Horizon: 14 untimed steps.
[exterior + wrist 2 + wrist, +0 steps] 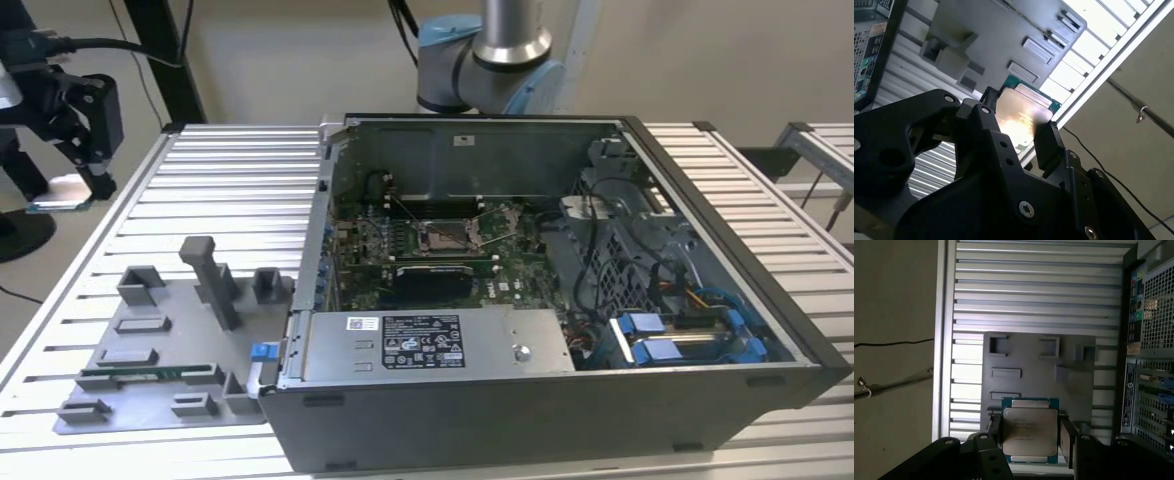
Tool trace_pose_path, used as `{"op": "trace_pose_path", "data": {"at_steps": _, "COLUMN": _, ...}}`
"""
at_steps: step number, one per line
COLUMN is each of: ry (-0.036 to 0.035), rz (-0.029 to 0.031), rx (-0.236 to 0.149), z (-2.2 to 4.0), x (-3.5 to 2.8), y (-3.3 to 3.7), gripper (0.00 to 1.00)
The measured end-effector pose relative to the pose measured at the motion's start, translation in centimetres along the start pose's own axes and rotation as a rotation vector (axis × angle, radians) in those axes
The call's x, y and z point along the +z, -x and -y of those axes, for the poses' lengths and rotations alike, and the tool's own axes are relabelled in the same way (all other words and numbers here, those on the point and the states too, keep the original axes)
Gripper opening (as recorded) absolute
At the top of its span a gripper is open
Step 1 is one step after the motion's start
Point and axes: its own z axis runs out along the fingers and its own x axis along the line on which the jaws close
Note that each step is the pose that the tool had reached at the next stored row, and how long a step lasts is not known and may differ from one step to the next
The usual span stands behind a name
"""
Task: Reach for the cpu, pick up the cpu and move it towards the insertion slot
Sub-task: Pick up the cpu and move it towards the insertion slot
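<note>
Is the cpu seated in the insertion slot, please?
No, the hand holds the cpu outside the computer case housing the insertion slot.

Checking out a silvery slatted table here, nothing fancy. Carrying two things directly on the slats. Sitting across the middle and toward the edge on the exterior view's right: a big open computer case, hogging most of the top. Lying flat just beside the case, tucked into the corner at the exterior view's lower left: a grey plastic tray with recesses and upright posts. Leaving bare slats along the far edge.
</note>
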Motion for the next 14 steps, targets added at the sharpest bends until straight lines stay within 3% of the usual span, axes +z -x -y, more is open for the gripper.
{"op": "trace_pose_path", "data": {"at_steps": 14, "ry": 0.0, "rz": 0.0001, "rx": 0.0, "z": 0.08, "x": -0.04, "y": 3.41, "gripper": 0.0}}
